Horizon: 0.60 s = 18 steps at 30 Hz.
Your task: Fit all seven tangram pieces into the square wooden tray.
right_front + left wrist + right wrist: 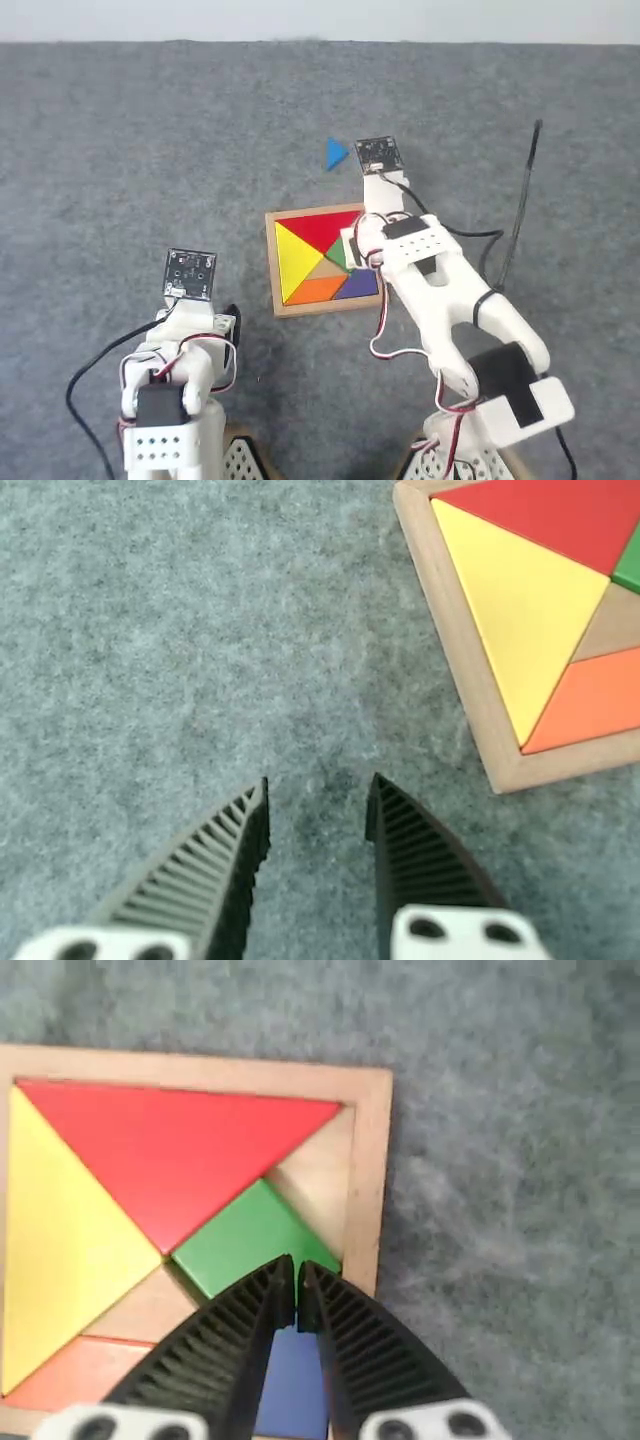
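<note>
The piece I care about is the blue triangle (336, 153). It lies flat on the grey carpet (120, 150) past the side of the tray (274, 265) farthest from the arm bases, clear of the rim. Inside the tray I see the red triangle (170, 1150), yellow triangle (70, 1250), green square (250, 1235), orange piece (70, 1375) and a blue-violet piece (295, 1380). Two small triangular gaps show bare wood, one against the rim beside the green square (318, 1175) and one at the tray's middle (140, 1305).

My right gripper (297, 1278) hangs over the green square just inside the tray's rim, its fingers together with nothing between them. My left gripper (318, 780) sits above bare carpet off the tray's near corner, fingers well apart.

I judge the blue triangle to be thin painted wood, so light, rigid and rather slick, and unlikely to be damaged by a firm squeeze. I would come straight down and put one finger flat against its long edge and the other on the opposite corner. The tips should press slightly into the carpet to catch the low sides. A pinch across two slanted edges would probably squirt it out.
</note>
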Tool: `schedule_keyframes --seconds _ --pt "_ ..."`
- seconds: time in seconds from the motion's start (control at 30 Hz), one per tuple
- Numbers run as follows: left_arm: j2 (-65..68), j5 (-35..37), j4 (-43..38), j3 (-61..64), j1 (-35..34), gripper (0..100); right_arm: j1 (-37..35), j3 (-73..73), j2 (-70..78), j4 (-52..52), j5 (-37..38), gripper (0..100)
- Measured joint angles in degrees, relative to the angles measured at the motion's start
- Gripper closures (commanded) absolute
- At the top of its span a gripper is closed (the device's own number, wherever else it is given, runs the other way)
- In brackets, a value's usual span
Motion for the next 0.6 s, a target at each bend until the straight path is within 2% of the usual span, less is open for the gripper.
schedule_keyframes --seconds 0.3,0.43,0.6 --pt "0.0 0.0 0.0 0.0 0.0 85 0.2 -3.3 -0.1 0.1 0.7 98.8" --pt "0.0 0.0 0.0 0.0 0.0 85 0.1 -13.8 0.6 6.6 5.5 98.8" --pt "0.0 0.0 0.0 0.0 0.0 85 0.3 -31.5 9.9 15.3 6.4 97.9"
